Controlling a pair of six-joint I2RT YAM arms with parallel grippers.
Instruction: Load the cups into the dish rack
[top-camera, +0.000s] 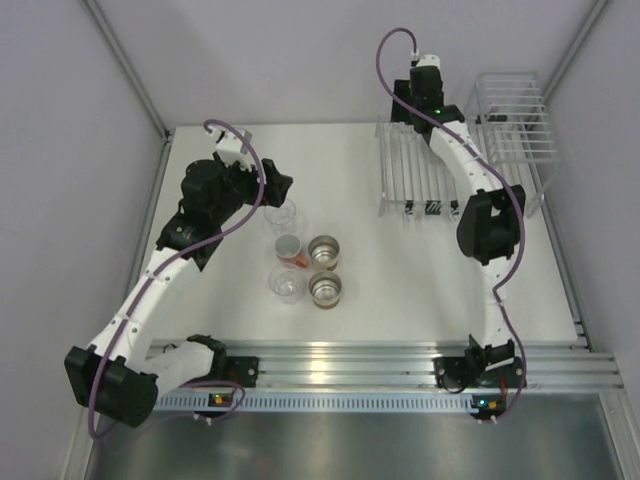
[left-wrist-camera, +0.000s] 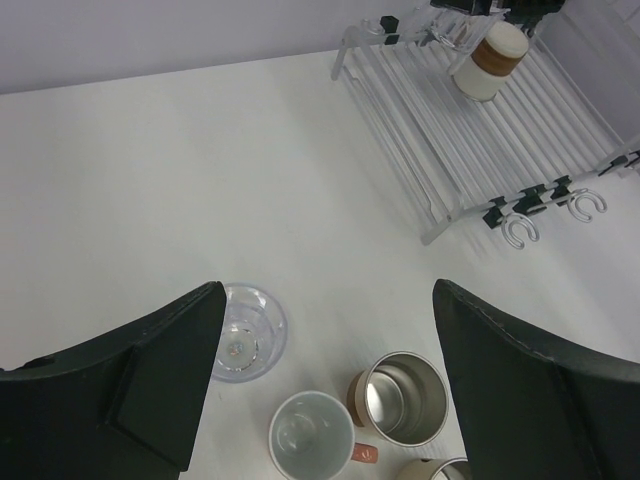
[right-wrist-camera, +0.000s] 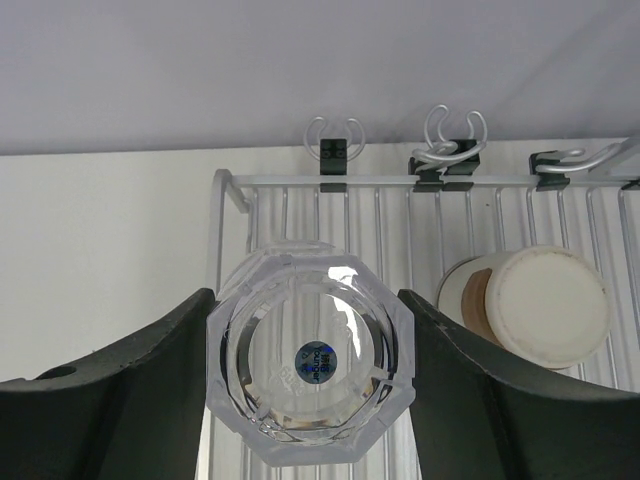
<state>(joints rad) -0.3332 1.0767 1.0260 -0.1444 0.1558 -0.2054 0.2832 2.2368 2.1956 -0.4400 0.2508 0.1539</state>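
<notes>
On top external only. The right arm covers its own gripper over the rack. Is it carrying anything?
Observer: Yes. The right gripper is shut on a clear faceted plastic cup, base towards the wrist camera, over the flat bars of the white wire dish rack.
Operator: Anything sitting on the rack?
Observer: One brown cup with a cream base sits upside down on the bars, beside the held cup, with a finger of the gripper between them.
Operator: Left jaws?
Observer: The left gripper is open wide with nothing in it. A second clear cup stands upright on the white table below, at one edge of the opening.
</notes>
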